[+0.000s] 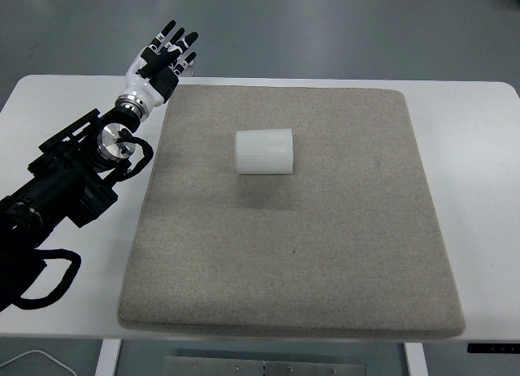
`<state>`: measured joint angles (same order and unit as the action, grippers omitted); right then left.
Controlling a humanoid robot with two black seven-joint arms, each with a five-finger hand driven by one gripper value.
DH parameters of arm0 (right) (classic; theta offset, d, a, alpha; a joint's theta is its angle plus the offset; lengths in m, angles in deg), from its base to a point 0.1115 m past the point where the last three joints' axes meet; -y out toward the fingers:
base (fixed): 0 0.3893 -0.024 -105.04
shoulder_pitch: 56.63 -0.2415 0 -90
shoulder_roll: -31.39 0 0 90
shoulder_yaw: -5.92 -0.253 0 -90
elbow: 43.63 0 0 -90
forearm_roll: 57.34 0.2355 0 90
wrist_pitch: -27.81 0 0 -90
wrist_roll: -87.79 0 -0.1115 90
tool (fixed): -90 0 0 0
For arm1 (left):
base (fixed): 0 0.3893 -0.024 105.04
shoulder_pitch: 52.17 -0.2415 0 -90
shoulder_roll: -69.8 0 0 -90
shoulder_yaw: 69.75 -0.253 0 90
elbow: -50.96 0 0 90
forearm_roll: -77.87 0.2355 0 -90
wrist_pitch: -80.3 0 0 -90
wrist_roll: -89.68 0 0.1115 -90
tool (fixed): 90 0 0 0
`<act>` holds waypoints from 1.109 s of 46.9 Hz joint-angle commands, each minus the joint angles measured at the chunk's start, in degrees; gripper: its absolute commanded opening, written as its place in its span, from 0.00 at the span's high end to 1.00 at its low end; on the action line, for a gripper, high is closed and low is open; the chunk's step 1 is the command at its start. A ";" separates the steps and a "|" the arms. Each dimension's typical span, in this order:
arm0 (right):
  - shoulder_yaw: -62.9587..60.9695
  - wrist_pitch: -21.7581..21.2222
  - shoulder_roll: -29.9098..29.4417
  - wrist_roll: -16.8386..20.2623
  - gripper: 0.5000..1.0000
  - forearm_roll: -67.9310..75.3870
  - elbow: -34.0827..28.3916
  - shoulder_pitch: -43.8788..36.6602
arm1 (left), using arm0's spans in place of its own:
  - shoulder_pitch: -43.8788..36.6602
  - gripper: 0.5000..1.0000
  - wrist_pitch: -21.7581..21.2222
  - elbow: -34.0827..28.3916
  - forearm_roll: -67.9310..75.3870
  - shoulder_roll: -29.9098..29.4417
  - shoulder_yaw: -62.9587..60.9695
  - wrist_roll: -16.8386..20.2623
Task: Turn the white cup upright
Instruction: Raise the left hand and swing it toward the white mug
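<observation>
- White cup [264, 151] lies on its side, mid-mat, a little toward the far edge
- Left hand [162, 58] hovers at the table's far-left corner, fingers spread, holding nothing (well apart from the cup)
- Best play, I'd say: come in low, wrap the ribbed wall, roll it onto its base
- Grey mat [244, 262] gives open room all round; white table [471, 149] edges sit far off

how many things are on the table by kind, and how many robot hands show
white cup, lying on its side: 1
grey felt mat: 1
left hand, fingers spread, holding nothing: 1
total: 3
</observation>
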<state>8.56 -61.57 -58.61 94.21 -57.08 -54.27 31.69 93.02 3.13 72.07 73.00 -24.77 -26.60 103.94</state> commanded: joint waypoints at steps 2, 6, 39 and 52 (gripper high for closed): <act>0.00 0.00 0.00 0.00 0.14 0.00 0.01 0.01 | 0.00 0.01 0.00 -0.01 0.04 0.00 0.00 -0.03; 0.00 0.00 0.00 0.00 0.14 0.00 0.01 0.01 | 0.00 0.01 0.00 0.60 0.04 0.00 0.00 -0.03; 0.00 0.00 0.00 0.00 0.14 0.00 0.01 -0.08 | 1.58 0.01 3.69 1.40 1.44 -2.64 -1.05 -0.03; 0.00 0.00 0.00 0.00 0.14 0.00 0.01 0.01 | 3.16 0.02 4.31 8.42 11.27 -5.36 -1.23 -0.20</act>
<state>8.56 -61.57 -58.61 94.20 -57.08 -54.26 31.68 95.50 7.87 78.33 80.39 -28.69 -27.70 103.90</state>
